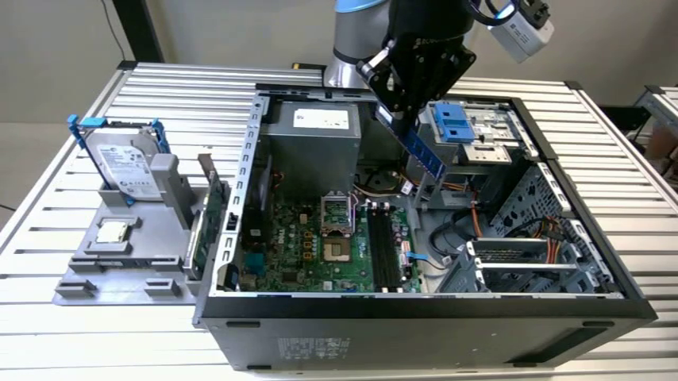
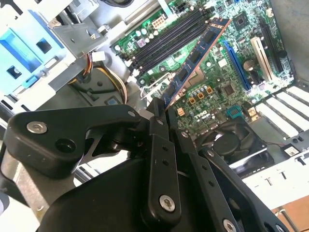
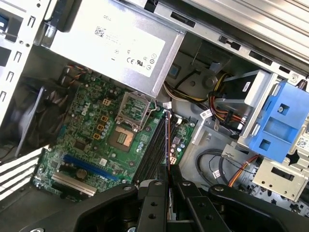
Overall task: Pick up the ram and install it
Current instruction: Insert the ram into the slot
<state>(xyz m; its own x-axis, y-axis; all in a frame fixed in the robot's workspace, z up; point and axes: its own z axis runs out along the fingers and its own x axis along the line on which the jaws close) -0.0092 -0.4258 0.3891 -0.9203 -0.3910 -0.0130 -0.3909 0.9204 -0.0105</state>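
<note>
My gripper (image 1: 395,108) hangs over the open computer case (image 1: 424,305) and is shut on the ram (image 1: 421,151), a long dark blue stick that slants down from the fingers toward the exterior view's right. The ram (image 2: 195,55) is held between its ends, and one end hovers over the green motherboard (image 2: 227,72). Seen edge-on, the ram (image 3: 167,137) lies at an angle to the long black slots (image 3: 152,154) and is held above them, apart from the board. The slots (image 1: 383,246) stand empty beside the processor socket (image 1: 337,252).
A grey power supply (image 1: 313,131) and a blue drive caddy (image 1: 456,123) flank the gripper inside the case. Orange and black cables (image 1: 477,226) lie by the drive cage. At the exterior view's left, a grey stand (image 1: 117,262) holds a hard drive (image 1: 125,167) and an upright green card (image 1: 212,210).
</note>
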